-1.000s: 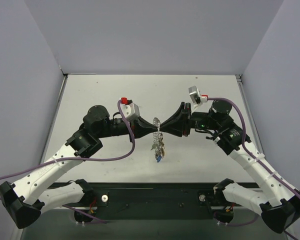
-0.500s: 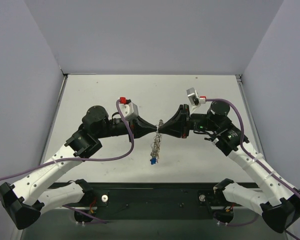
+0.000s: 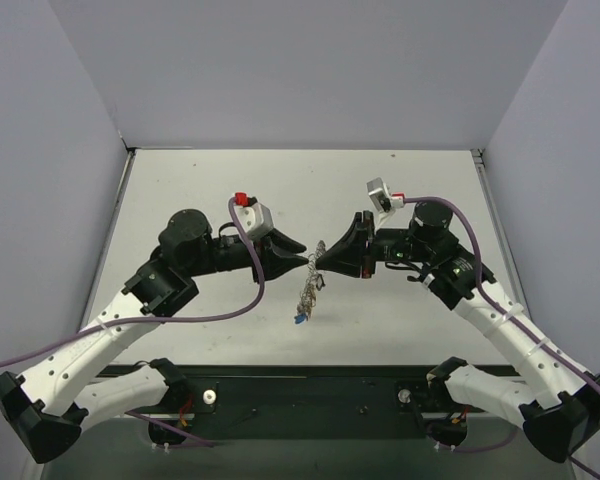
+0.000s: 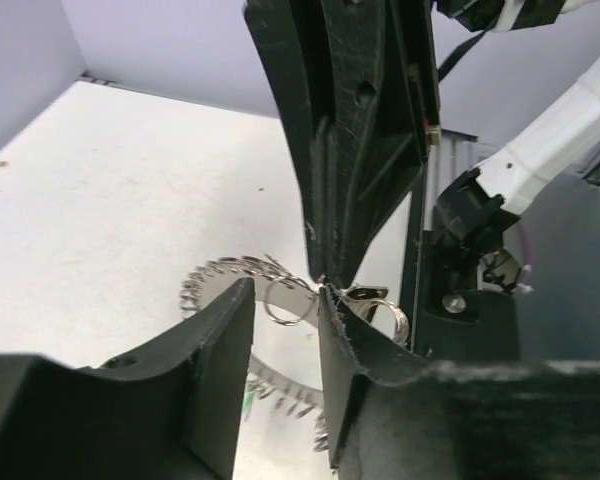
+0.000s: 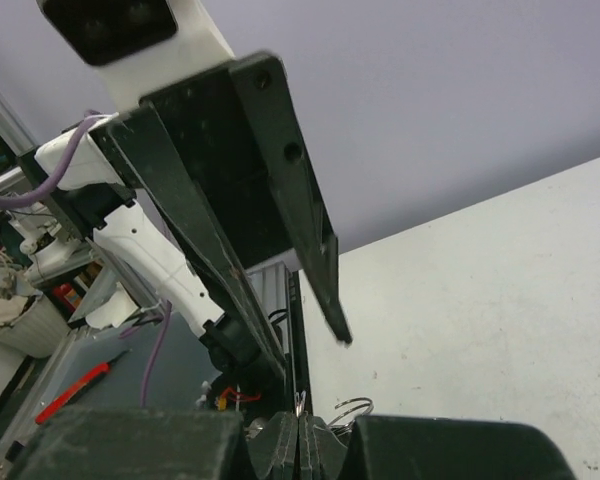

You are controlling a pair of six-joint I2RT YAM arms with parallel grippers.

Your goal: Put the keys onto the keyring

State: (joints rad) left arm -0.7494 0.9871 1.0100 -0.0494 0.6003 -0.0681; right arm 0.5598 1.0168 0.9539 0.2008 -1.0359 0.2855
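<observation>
Currently we hold the keyring clamped in the right gripper, hanging just below its tips; the left gripper stands released alongside. Such a thin pinch could slip and drop it.

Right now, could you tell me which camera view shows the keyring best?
The left wrist view: the keyring sits mid-frame, its bumpy rim clear, pinched by the right gripper. The top view shows only a small dangling cluster below that gripper; the right wrist view shows barely a sliver of wire at its bottom edge.
</observation>
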